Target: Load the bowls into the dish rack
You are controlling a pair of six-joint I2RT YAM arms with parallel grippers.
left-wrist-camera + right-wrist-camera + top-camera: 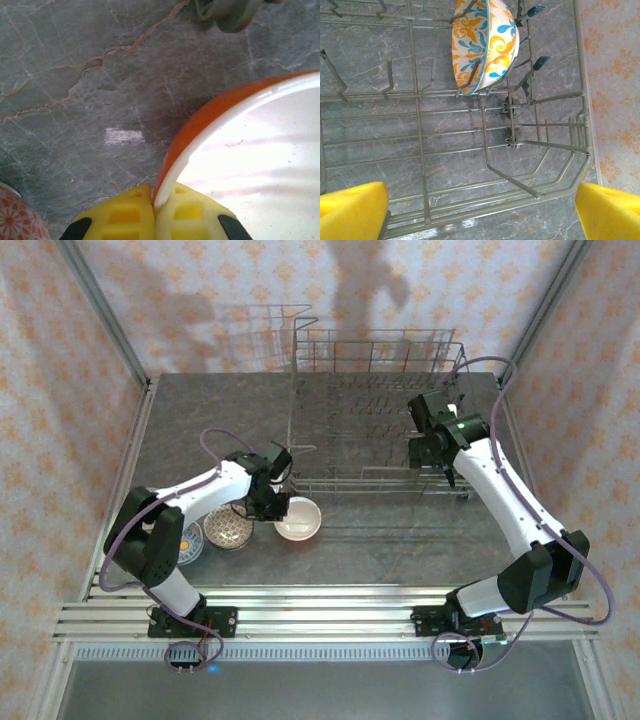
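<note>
Left fingers (122, 216) pinch seemingly just the rim of the orange bowl (240, 165), right fingers (351, 210) gaping; lifting may drop it.

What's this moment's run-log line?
left gripper: shut on orange bowl rim | right gripper: open above dish rack | patterned bowl: racked

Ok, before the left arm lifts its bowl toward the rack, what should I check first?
1. Left jaws shut on the rim of the orange-outside, white-inside ceramic bowl: ok.
2. Grip firm enough to lift: cannot tell.
3. Right jaws open and empty: ok.
4. Free slots in the grey wire dish rack, beside the orange-and-blue patterned bowl standing there: ok.
5. Right arm clear of the rack: not ok, it hangs over the right end.
</note>
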